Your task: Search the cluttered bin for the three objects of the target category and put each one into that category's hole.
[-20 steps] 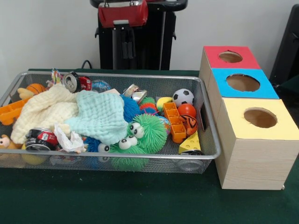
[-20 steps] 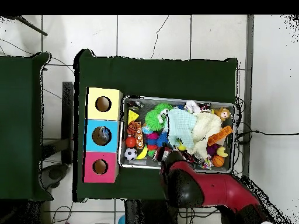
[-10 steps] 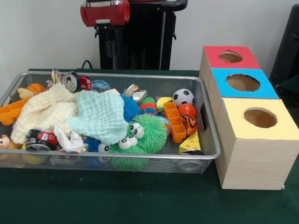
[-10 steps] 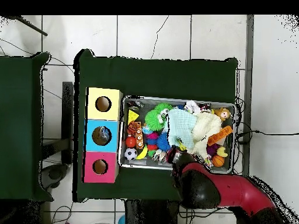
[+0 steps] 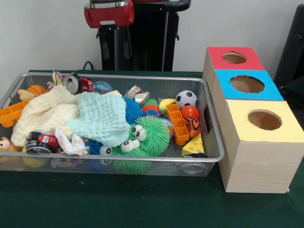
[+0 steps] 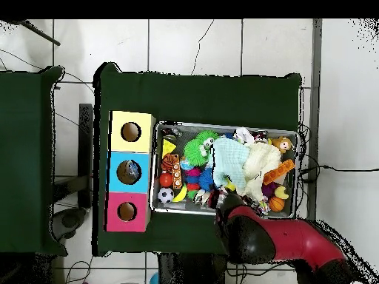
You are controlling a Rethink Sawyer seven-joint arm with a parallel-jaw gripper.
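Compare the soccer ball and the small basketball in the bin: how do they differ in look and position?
The soccer ball is white with black patches; the basketball is orange with dark seams. The soccer ball sits at the bin's end nearest the boxes, fully exposed; the basketball lies at the opposite end, partly hidden behind the cream cloth. The soccer ball looks somewhat larger. Both are round toy balls near the far rim.

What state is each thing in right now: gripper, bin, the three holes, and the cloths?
gripper: open, empty, raised above the bin's far side.
bin: full of clutter.
red hole: open, nothing seen inside.
blue hole: open.
yellow hole: open.
mint cloth: crumpled over toys.
cream cloth: crumpled beside it, touching.
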